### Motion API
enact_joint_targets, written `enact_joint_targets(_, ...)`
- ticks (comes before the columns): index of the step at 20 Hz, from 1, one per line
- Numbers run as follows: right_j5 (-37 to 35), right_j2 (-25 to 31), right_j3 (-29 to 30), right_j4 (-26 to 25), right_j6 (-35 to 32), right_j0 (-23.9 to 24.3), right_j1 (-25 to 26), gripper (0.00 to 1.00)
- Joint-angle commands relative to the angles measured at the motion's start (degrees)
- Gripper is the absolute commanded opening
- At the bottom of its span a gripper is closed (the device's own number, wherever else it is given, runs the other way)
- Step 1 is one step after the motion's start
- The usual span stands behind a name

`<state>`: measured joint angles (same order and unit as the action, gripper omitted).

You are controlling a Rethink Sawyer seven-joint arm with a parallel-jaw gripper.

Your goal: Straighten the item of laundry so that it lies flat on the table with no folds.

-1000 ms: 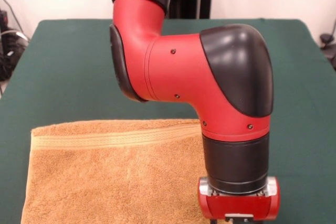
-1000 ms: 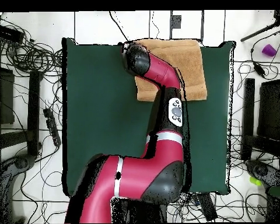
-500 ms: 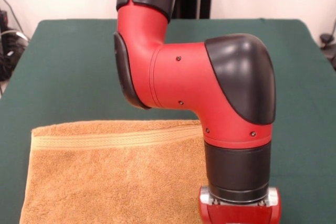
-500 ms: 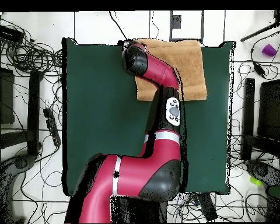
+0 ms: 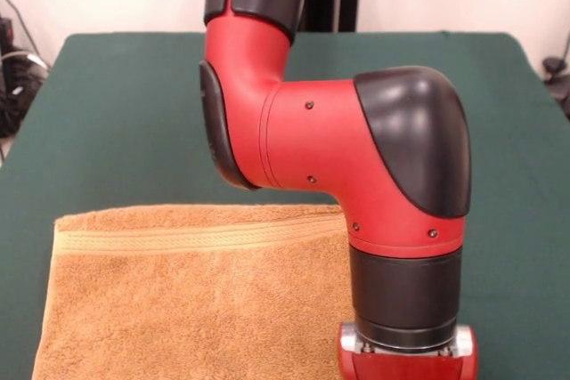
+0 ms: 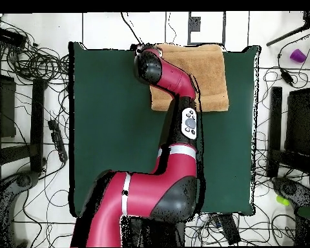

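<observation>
On the table, the towel lies at the edge farthest from the robot base, running off the bottom of the front view. Towel looks mostly flat; woven band runs along the side of the towel facing the base, just inside the hem. Overhead view: towel sits at the table's top edge, right of centre, well apart from the base. Arm reaches across the table and comes down over one end of the towel, the right end in the front view; wrist housing covers that part of the cloth. In the overhead view the arm crosses the towel's left part. Gripper: only its red mount shows at the bottom edge of the front view, so I cannot tell whether it is wide, narrow or holding cloth. Cables lie on the floor around the table.
</observation>
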<state>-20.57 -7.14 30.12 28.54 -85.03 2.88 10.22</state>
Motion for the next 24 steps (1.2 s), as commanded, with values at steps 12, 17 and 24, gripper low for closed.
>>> enact_joint_targets(12, -2.7, 8.4, 20.0, 1.9, -13.0, 2.5, -11.6, 1.0)
enact_joint_targets(17, -3.4, 11.2, 23.4, 2.2, -11.8, 4.0, -14.8, 1.0)
enact_joint_targets(24, -7.8, 14.8, 26.1, 4.9, -13.6, 5.8, -19.1, 1.0)
